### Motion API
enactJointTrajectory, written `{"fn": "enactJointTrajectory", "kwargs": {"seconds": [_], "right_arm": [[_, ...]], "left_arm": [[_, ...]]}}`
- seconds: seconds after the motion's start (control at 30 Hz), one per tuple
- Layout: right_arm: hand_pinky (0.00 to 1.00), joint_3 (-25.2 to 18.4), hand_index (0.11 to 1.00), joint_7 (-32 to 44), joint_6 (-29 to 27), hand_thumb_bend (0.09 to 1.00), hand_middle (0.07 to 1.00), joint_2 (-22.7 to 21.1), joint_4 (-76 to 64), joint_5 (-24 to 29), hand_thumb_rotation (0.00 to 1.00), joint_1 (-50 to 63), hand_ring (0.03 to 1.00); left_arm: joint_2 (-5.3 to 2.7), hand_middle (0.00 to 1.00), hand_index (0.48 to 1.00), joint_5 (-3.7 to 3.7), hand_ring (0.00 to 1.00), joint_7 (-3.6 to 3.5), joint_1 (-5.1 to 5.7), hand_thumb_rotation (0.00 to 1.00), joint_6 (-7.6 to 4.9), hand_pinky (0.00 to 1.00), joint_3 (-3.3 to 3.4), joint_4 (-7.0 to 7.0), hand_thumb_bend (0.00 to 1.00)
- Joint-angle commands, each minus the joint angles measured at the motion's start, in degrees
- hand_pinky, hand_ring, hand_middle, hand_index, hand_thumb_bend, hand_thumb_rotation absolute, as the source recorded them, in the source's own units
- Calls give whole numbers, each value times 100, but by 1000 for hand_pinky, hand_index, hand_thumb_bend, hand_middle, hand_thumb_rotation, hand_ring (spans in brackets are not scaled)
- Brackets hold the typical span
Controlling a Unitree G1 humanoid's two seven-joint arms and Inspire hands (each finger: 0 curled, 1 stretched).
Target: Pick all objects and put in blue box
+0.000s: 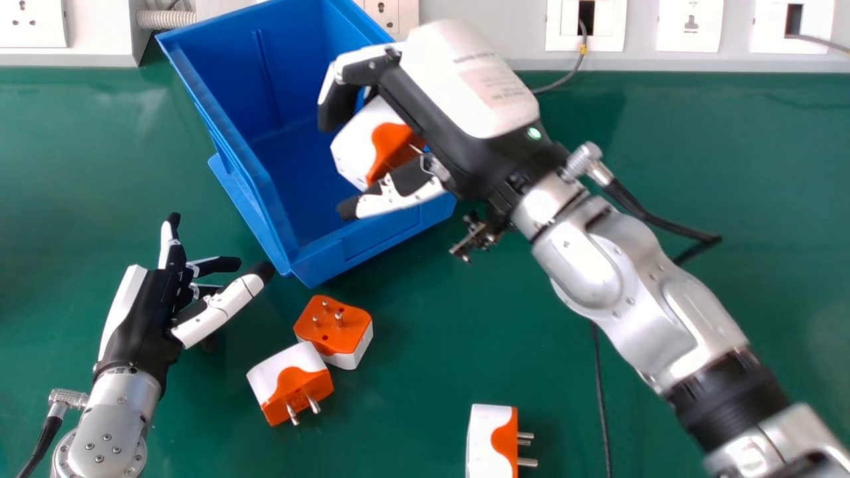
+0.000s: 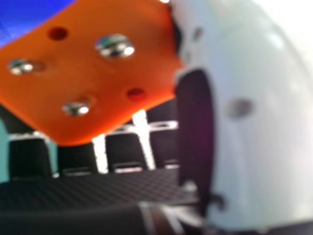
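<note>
The left hand (image 1: 141, 322) is spread apart on the bench (image 1: 412, 338), thumb tip just beside the blue box (image 1: 226, 79). Near the box's closest corner sit a pins-sideways plug (image 1: 282, 368) and a pins-up plug (image 1: 339, 326), right beside each other. The right hand (image 1: 458, 86) is clamped on a third plug (image 1: 362, 143) over the box. Further right, the last plug (image 1: 483, 441) lies on its side.
</note>
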Motion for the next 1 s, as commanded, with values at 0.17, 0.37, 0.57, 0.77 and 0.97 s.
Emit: {"fn": "enactJointTrajectory", "kwargs": {"seconds": [0.17,0.37,0.57,0.77,0.97], "right_arm": [[327,162,495,-676,-289,495,541,237,1440,-98,0,-1185,448],[323,494,499,-1410,-255,493,546,493,2755,-415,0,-1806,449],[323,956,505,-2064,-310,494,542,566,3718,-828,0,-2265,446],[323,1163,508,-2336,-288,494,533,597,4019,-932,0,-2391,443],[324,1231,512,-2415,-214,496,515,733,4327,-871,0,-2425,439]], "left_arm": [[-307,784,845,239,651,-332,310,539,448,554,-329,563,765],[-299,784,845,275,651,-309,239,538,352,557,-342,715,764],[-300,783,845,257,651,-325,181,539,285,556,-327,852,764],[-297,782,845,233,652,-338,168,539,262,555,-306,902,764],[-296,781,846,213,652,-341,139,539,220,555,-279,1003,764]]}}
